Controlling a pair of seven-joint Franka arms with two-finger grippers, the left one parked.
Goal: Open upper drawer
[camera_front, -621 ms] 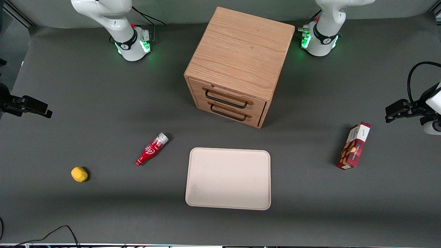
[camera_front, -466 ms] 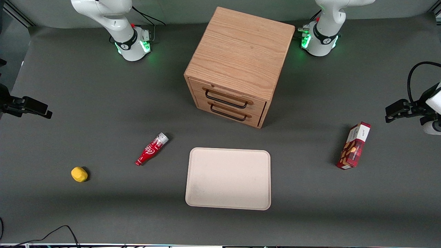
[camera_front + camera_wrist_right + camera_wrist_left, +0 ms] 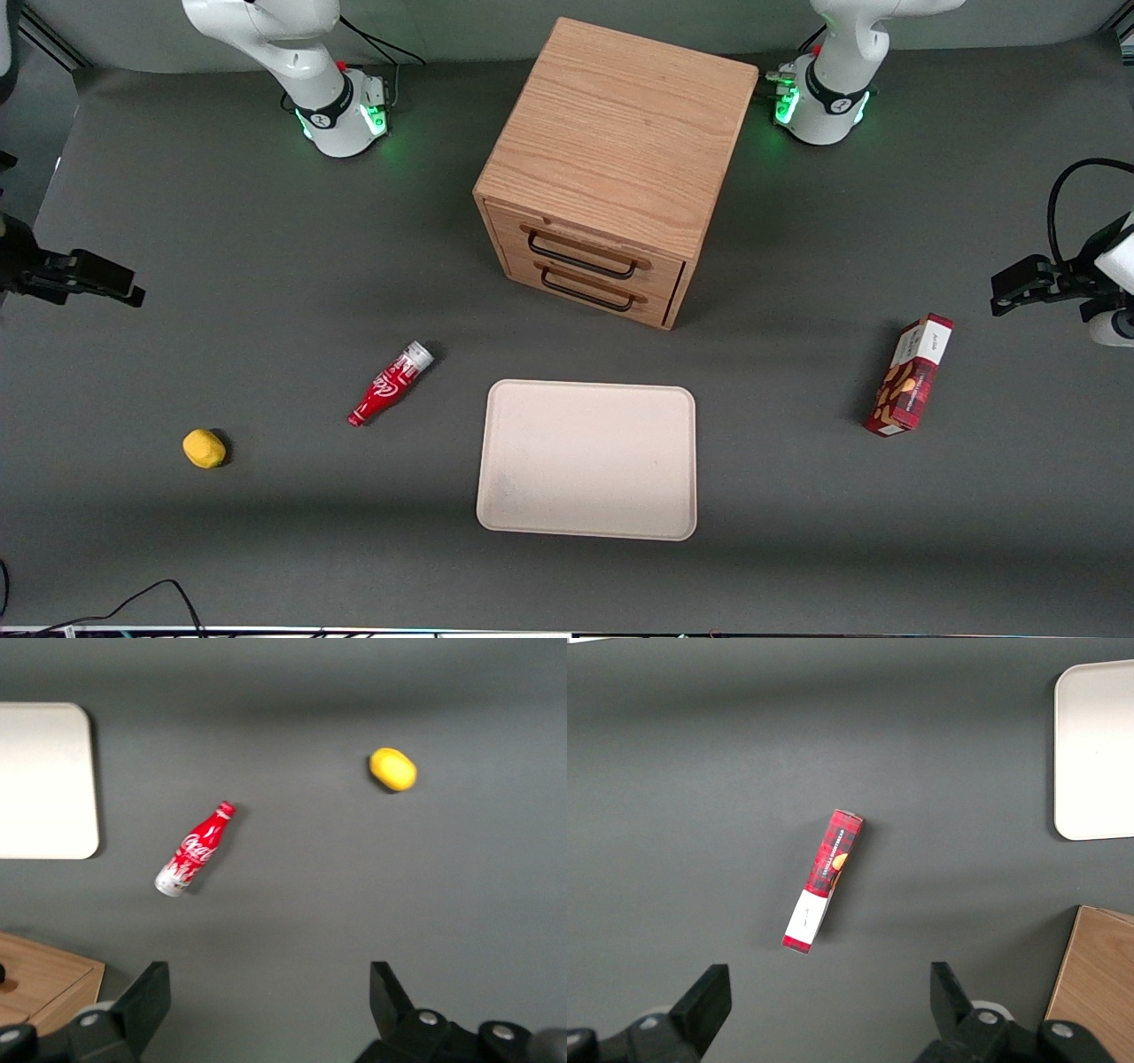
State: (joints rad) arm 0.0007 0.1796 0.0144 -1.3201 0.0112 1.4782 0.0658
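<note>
The wooden cabinet (image 3: 620,133) stands at the middle of the table. Its upper drawer (image 3: 532,232) is shut, and its thin black wire handle (image 3: 580,263) faces the front camera. The lower drawer (image 3: 611,285) just beneath it is shut too. My gripper (image 3: 124,288) hangs above the table at the working arm's end, far from the cabinet. In the right wrist view the gripper (image 3: 266,992) is open and empty over bare mat, and a corner of the cabinet (image 3: 44,983) shows.
A red bottle (image 3: 390,384) lies on the mat between my gripper and the cabinet. A yellow fruit (image 3: 204,448) lies nearer the front camera. A cream tray (image 3: 586,459) lies in front of the drawers. A red box (image 3: 911,375) lies toward the parked arm's end.
My gripper has shifted a little toward the middle of the table. The drawers and the other objects have not moved.
</note>
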